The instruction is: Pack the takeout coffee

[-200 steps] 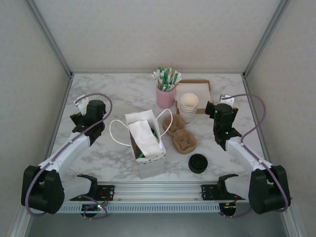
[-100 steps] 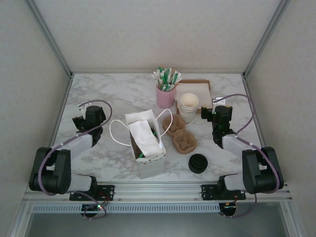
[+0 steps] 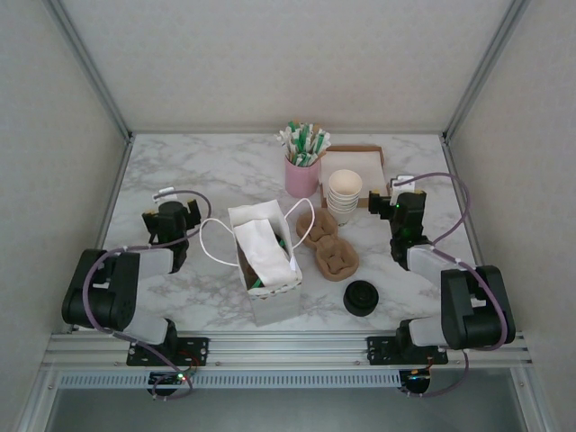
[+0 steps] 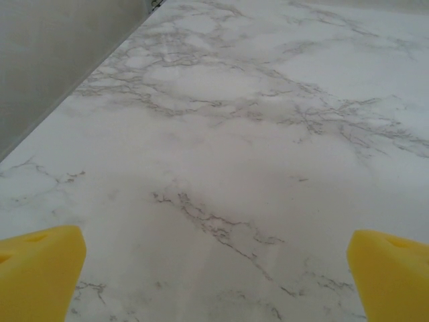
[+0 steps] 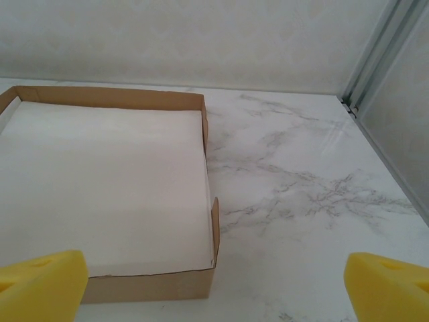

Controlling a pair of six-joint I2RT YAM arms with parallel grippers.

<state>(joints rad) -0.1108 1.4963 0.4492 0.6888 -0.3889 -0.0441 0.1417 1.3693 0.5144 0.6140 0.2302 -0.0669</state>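
Note:
The takeout coffee is out of view. A white paper bag (image 3: 268, 270) stands open at the table's middle front, with white napkins and green-marked items showing in its mouth. My left gripper (image 3: 171, 214) rests low over bare marble left of the bag; its yellow fingertips (image 4: 40, 268) stand wide apart with nothing between them. On the right, beside the cardboard box, my right gripper (image 3: 404, 207) is open as well. Its yellow fingertips (image 5: 41, 278) frame the box's near right corner (image 5: 213, 268) without touching it.
A stack of lidless cream cups (image 3: 344, 193) stands right of a pink cup of stirrers (image 3: 301, 173). The cardboard box of white napkins (image 3: 356, 166) sits behind. Brown cup carriers (image 3: 330, 248) and a stack of bare black lids (image 3: 360, 298) lie right of the bag.
Both arms have folded back, their elbows drawn in towards the bases at the near edge. The grippers have stayed close to where they were. Nothing on the table has moved.

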